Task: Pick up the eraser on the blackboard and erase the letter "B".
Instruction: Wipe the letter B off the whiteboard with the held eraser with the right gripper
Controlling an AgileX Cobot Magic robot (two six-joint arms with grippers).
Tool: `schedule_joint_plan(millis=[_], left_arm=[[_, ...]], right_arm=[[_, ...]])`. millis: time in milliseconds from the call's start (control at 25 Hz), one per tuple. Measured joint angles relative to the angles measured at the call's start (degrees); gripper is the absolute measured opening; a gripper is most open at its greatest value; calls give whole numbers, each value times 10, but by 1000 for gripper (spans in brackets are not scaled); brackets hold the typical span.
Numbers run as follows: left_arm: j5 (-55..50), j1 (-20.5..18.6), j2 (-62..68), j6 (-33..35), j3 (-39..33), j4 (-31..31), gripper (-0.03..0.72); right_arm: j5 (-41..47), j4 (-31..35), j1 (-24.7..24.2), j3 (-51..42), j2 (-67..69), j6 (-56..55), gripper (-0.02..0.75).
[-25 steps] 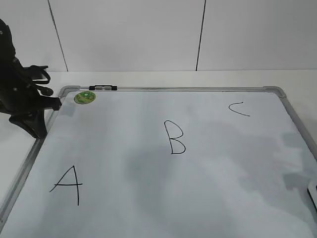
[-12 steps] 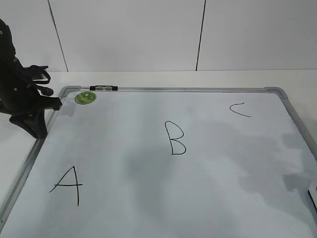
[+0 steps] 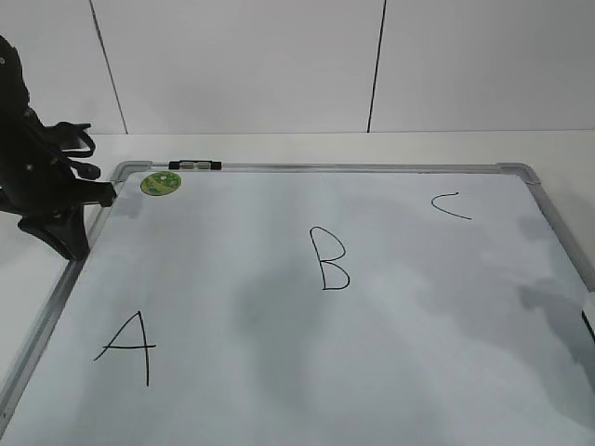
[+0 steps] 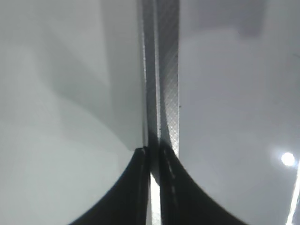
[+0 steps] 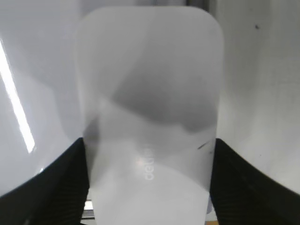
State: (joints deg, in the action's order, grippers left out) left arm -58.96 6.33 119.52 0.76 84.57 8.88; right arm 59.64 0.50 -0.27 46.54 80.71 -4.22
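The blackboard [image 3: 353, 168] is a white dry-erase board with a grey frame, lying flat. The letter "B" [image 3: 330, 258] is drawn in thin black marker near its middle. The eraser [image 5: 150, 108] is a white rounded block with faint grey lettering and fills the right wrist view. My right gripper [image 5: 149, 187] is shut on it, one black finger on each long side. In the exterior view only a sliver of the eraser [image 3: 590, 321] shows at the right edge. My left gripper [image 4: 152, 152] is shut and empty above the board's left frame rail [image 4: 168, 84].
A black "A" [image 3: 128, 346] is at the board's lower left and a small "C" [image 3: 451, 204] at the upper right. A round green sticker [image 3: 159, 183] and a black-and-silver clip [image 3: 194, 164] are at the top left. The left arm [image 3: 42, 186] stands by the left frame.
The eraser sliver at the right edge of the exterior view has moved up and further out of the frame, and its shadow on the board has shifted. The left arm has not moved.
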Motion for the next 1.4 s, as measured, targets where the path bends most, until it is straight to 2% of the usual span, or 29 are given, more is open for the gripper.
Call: schedule_joint_plan(millis=[240,400,800,1000,1400], left_arm=[[0,0,0,0,0,4,20],[0,0,0,0,0,4,20],[-4,0,0,0,0,8,19],[-4,0,0,0,0,8,19],[-7,0,0,0,1,10,19]], right_arm=[[33,33,1,70,4,-1,534],[67,37,22,142,39,-1,534],[101,35,145,333,208,-13,534],[101,27,187,425,294,-14,534],[101,23,202,528,417,-15,534]])
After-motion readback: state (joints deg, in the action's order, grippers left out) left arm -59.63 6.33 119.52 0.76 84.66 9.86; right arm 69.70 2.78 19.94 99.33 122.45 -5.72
